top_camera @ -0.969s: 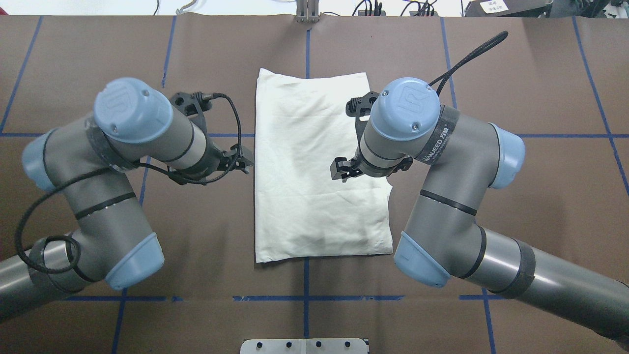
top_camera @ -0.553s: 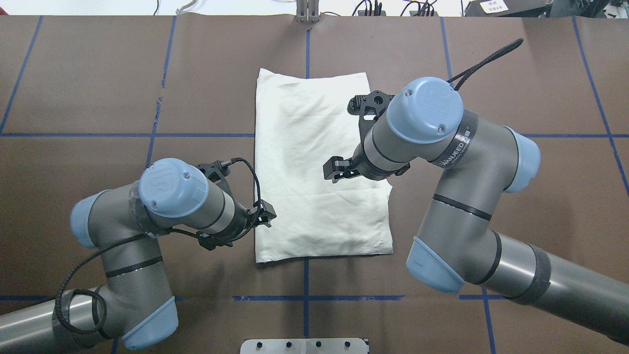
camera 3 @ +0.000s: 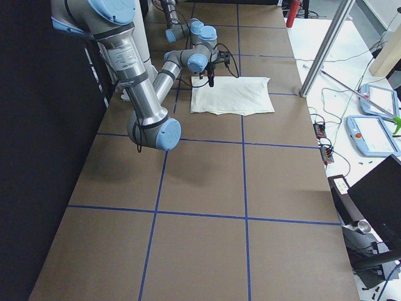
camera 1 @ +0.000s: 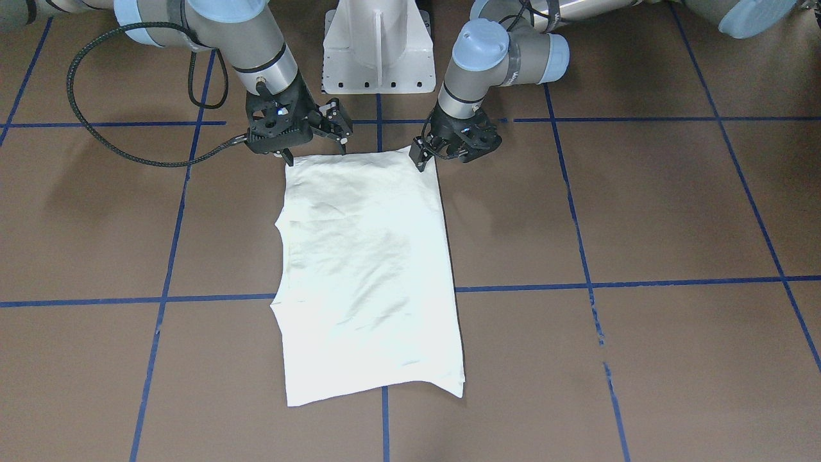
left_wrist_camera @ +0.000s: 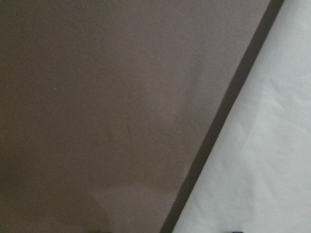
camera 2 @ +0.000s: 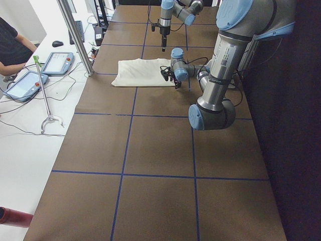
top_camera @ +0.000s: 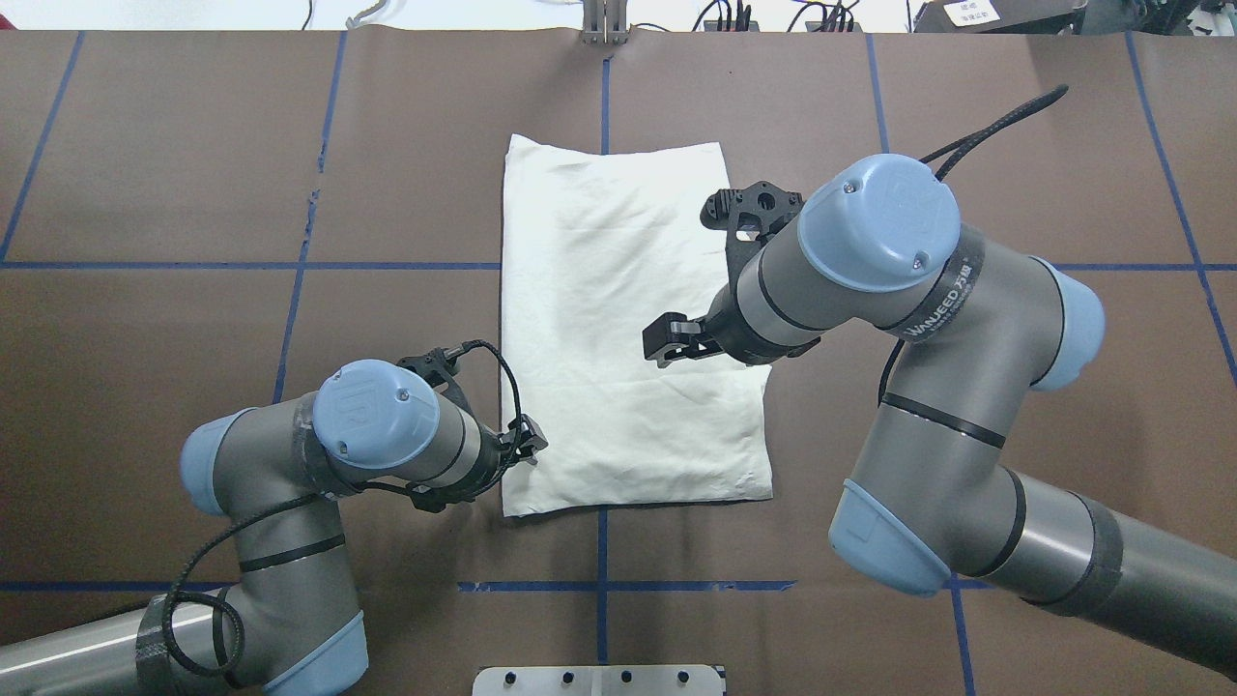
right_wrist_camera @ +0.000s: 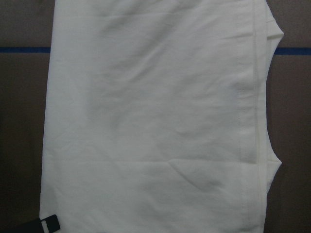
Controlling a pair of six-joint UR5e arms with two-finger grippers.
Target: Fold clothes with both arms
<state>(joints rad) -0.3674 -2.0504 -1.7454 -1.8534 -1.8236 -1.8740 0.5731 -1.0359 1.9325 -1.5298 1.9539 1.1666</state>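
Brown table (top_camera: pixel 193 145); "WANJEED" band (top_camera: pixel 942 295) on right arm (top_camera: pixel 928 425).

A brown-covered table (top_camera: pixel 145 145) is marked into large squares by blue tape lines (top_camera: pixel 601 619). One cream-white shirt (top_camera: pixel 618 319), folded to a long rectangle with a plain side up, lies flat across the table's middle. Its length runs from the robot's edge towards the far edge, and it covers part of the centre tape line
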